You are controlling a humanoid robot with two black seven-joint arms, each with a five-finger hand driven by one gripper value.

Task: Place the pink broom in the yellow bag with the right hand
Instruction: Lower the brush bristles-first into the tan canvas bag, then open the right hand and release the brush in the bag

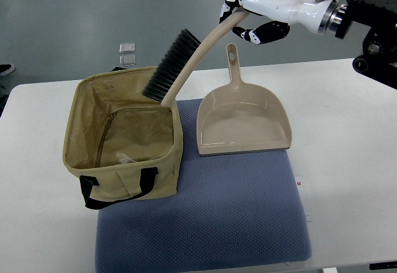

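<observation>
Right hand (260, 12) at one o'clock, arm entering from the right edge, fingers (263, 32) wrapped shut around the tip of the broom (186, 68) handle. Held by the far end, probably so that the head can reach the bag without the hand crossing over the dustpan (243, 121).

Broom slanting down toward eight o'clock, bristles dark and turned up and left, lower end at the bag's (124, 139) back right rim, around ten o'clock of centre. Head looks partly inside the opening, though whether touching the rim or just above it cannot be told. Pale beige rather than clearly pink in this light.

Bag upright and wide open at nine o'clock, black handle (118, 189) on the near wall, mouth facing up to take the broom from above. Something small and pale (126, 157) lying on its floor. Standing half on the blue mat (205, 223), half on the white surface (347, 130).

Dustpan flat on the mat at centre, handle toward twelve o'clock, just right of the bag, apart from the broom.

Judged mid-task: lowering under way, release not yet done. Long handle likely to stick out past the rim; risk of tipping the soft bag if pressed sideways.

No left hand visible.
</observation>
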